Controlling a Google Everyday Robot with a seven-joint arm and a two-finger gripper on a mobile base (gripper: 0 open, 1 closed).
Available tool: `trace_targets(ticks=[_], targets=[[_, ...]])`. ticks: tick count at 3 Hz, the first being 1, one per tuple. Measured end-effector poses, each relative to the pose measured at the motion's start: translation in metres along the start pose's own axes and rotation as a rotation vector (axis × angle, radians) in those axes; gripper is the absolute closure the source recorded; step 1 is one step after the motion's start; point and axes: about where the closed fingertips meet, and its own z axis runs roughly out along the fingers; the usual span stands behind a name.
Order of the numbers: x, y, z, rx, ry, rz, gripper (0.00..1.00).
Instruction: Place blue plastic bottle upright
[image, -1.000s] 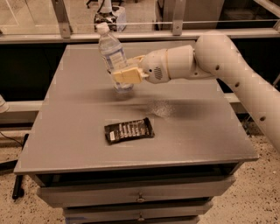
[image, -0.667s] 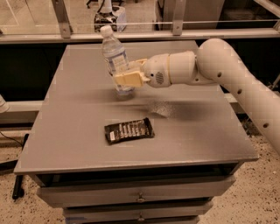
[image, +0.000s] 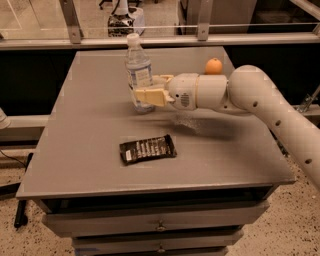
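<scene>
The blue plastic bottle (image: 138, 70), clear with a pale blue-and-white label and white cap, leans slightly to the left at the back middle of the grey table (image: 80, 135). Its base is at or just above the tabletop. My gripper (image: 151, 88) reaches in from the right and is shut on the bottle's lower part, with one cream finger in front of it and one behind. The white arm (image: 250, 95) stretches off to the right.
An orange fruit (image: 213, 66) sits behind the wrist at the back right. A dark snack packet (image: 148, 149) lies flat in front of the bottle. A glass rail runs behind the table's far edge. Drawers are below the front edge.
The gripper has lowered the bottle and shifted it slightly right toward the tabletop. The arm has dropped, so the orange fruit now shows behind it.
</scene>
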Motion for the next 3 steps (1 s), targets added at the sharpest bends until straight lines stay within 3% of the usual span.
trace_targets(ticks=[1,3], targets=[[-0.0034,0.0014,-0.0027,-0.014,0.035,0.009,1.0],[-0.0071,0.0008,-0.0069,-0.011,0.05,0.032,0.57]])
